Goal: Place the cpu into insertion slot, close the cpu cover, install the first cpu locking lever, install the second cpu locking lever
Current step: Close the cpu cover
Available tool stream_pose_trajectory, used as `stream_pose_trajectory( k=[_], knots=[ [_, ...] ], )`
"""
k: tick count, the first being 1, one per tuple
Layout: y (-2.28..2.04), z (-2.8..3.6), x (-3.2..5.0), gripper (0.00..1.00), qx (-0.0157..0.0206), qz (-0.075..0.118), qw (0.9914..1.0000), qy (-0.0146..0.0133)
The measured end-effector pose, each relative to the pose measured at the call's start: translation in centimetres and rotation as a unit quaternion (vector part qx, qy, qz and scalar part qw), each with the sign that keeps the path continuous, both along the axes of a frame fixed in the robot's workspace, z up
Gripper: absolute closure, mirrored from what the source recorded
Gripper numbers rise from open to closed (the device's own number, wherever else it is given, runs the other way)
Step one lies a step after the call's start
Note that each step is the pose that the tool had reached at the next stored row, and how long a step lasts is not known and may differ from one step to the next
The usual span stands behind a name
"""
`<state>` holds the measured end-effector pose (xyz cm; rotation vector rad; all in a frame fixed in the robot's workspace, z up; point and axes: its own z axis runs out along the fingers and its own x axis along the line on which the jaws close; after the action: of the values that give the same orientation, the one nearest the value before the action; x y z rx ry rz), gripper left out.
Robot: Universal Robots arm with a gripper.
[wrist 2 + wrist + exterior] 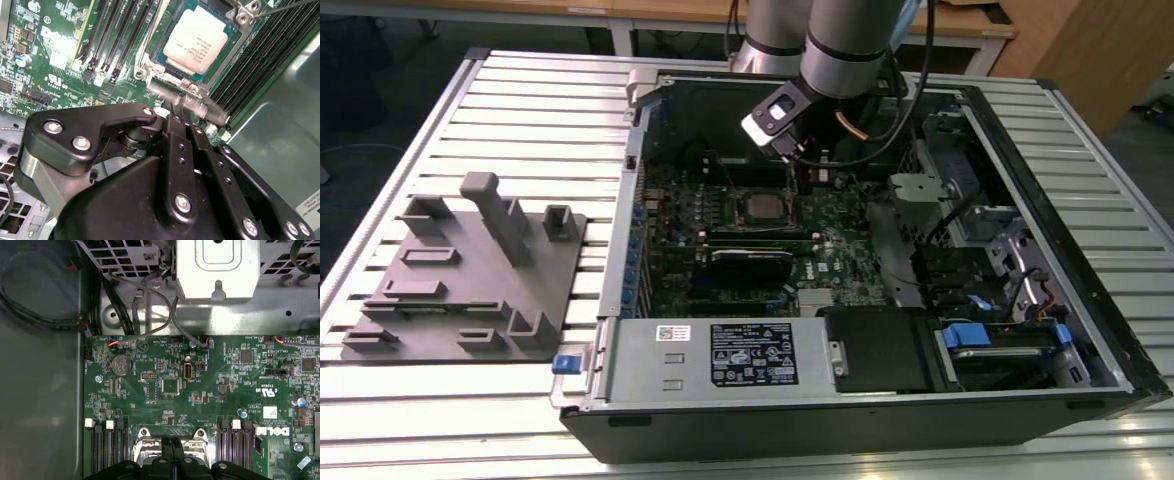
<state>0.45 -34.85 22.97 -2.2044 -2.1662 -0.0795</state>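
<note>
The cpu (197, 42) lies flat in the insertion slot (150, 67) — gripper (176, 109) hovers just beside, fingers pinched narrow on nothing — a light, stiff, fragile chip, probably best handled by its edges.

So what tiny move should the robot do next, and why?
Probably tip the cover down over the cpu. The cpu already lies in the slot with its face bare, and the shut gripper sits right by the silver cover, which seems not yet closed.
</note>
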Motion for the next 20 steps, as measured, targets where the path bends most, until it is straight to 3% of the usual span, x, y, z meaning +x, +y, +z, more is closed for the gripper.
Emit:
stream_pose_trajectory(
  k=[6,20],
  knots=[
    [0.00,-0.04,-0.41,0.89,0.0000,0.000,1.00000,0.0000],
    [0.00,-0.07,-0.44,0.89,-0.0001,0.000,1.00000,0.0000]
  ],
)
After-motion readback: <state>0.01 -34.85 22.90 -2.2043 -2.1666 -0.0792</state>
